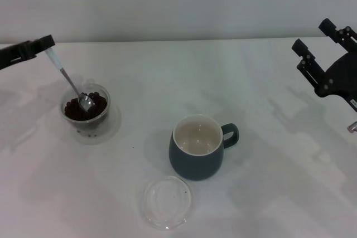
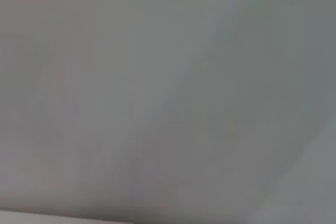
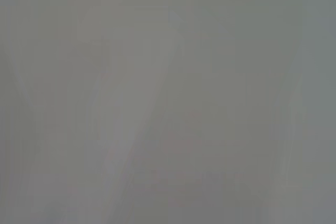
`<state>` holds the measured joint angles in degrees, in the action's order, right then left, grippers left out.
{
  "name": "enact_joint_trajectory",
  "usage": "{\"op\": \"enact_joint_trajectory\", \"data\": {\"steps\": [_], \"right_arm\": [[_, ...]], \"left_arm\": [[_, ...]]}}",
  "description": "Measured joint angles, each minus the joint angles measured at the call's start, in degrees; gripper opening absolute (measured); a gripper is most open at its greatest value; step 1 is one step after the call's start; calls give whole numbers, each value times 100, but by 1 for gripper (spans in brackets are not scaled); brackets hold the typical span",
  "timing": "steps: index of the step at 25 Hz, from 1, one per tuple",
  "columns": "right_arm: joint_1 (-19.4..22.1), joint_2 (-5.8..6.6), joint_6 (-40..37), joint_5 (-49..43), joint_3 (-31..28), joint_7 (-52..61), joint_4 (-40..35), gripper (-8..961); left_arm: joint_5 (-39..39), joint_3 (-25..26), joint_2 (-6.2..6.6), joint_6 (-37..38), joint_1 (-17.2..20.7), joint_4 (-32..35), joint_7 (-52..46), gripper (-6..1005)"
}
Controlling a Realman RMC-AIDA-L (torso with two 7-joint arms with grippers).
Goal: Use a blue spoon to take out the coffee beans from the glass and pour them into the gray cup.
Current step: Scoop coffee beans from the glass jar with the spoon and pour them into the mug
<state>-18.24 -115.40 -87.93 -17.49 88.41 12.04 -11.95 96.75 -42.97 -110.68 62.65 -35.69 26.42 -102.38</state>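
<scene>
In the head view the glass stands at the left of the white table, holding dark coffee beans. The blue spoon slants down into it, its silver bowl resting among the beans. My left gripper is shut on the top of the spoon's pale handle, up and to the left of the glass. The gray cup stands near the middle with its handle to the right and its cream inside bare. My right gripper hangs open at the far right, away from everything. Both wrist views show only blank grey.
A flat clear round dish lies just in front of the gray cup. The table is white, and its back edge meets a pale wall.
</scene>
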Motion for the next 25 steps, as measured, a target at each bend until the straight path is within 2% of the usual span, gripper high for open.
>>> {"op": "enact_joint_trajectory", "data": {"steps": [6,15,25], "right_arm": [[-7,1,30,2,0,53,0,591],[-15,9,94,-14,0,84,20,592],[-65,9,155,0,-18,38,3,590]], "left_arm": [[-168,67,-99,-3,214,54,-80,134],[-692,70,-155,-44,536,-5,-584,133],[-895,69,-195,16,672,-31,-1095,133]]}}
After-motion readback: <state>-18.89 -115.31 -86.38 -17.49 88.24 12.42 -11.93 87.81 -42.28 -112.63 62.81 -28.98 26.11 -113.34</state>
